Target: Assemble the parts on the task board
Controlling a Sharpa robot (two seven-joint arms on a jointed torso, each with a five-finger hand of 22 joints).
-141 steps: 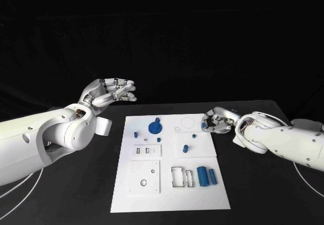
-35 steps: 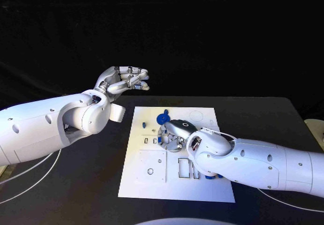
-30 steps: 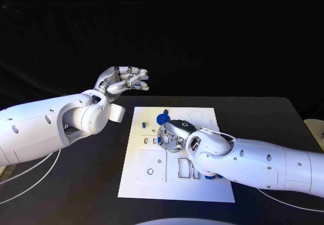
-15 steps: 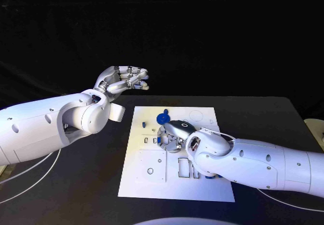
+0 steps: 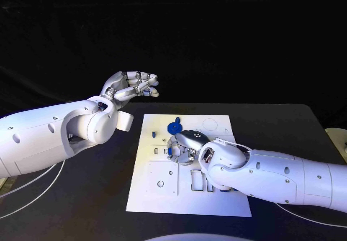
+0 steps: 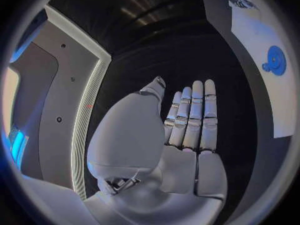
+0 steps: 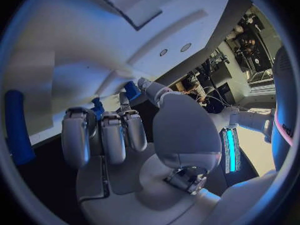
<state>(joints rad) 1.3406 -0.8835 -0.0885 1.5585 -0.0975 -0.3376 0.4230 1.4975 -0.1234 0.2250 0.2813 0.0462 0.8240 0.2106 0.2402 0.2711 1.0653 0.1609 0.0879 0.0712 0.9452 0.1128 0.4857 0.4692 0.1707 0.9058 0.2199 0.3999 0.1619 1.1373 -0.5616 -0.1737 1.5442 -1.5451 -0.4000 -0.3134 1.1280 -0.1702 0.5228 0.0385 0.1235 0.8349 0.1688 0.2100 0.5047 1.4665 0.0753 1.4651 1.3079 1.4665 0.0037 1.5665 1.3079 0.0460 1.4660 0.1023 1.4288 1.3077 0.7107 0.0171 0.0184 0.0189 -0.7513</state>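
Observation:
The white task board (image 5: 153, 200) lies in the middle of the black table. My right hand (image 5: 183, 146) is above the board's middle, its arm lying across the right half. In the right wrist view its thumb and fingers close around a small blue peg (image 7: 131, 91) above the board; a second small peg (image 7: 97, 108) stands just behind the fingers. A blue wheel (image 5: 174, 126) sits near the board's far edge, also visible from the left wrist (image 6: 274, 61). My left hand (image 5: 134, 85) hovers high beyond the board's far left corner, holding nothing, fingers apart.
A blue cylinder (image 7: 15, 127) lies on the board beside my right hand, mostly hidden under the forearm in the head view. Another small peg (image 5: 154, 133) stands at the board's left. Several cut-outs (image 5: 162, 184) mark the near half. Black table (image 5: 87, 201) surrounds the board.
Since 4.7 s ago my right arm swung from the board's right side over its middle. Over the last second it crept slightly left. The left hand stayed put.

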